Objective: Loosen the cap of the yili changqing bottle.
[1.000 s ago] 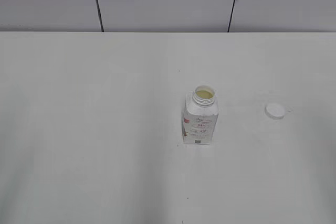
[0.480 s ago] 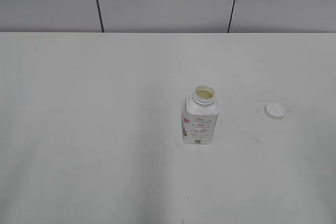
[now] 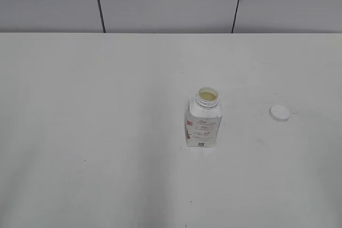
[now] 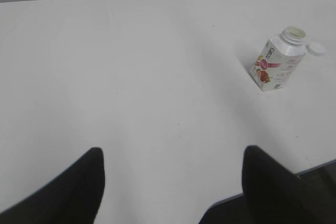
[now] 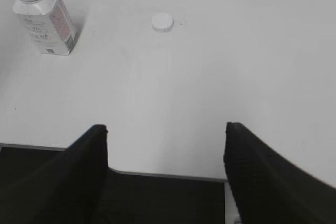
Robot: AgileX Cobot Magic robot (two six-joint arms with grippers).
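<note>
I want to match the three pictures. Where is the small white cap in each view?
Exterior view: the cap lies on the table at right of centre, apart from the bottle, on the bottle's right.
Left wrist view: the cap is near the right edge, just beyond the bottle.
Right wrist view: the cap is at upper centre, right of the bottle.
Shared landmark: the open bottle.

White matte table [image 3: 107,132] filling the foreground, grey panelled wall [image 3: 171,1] behind, two dark vertical seams, even diffuse lighting
</note>
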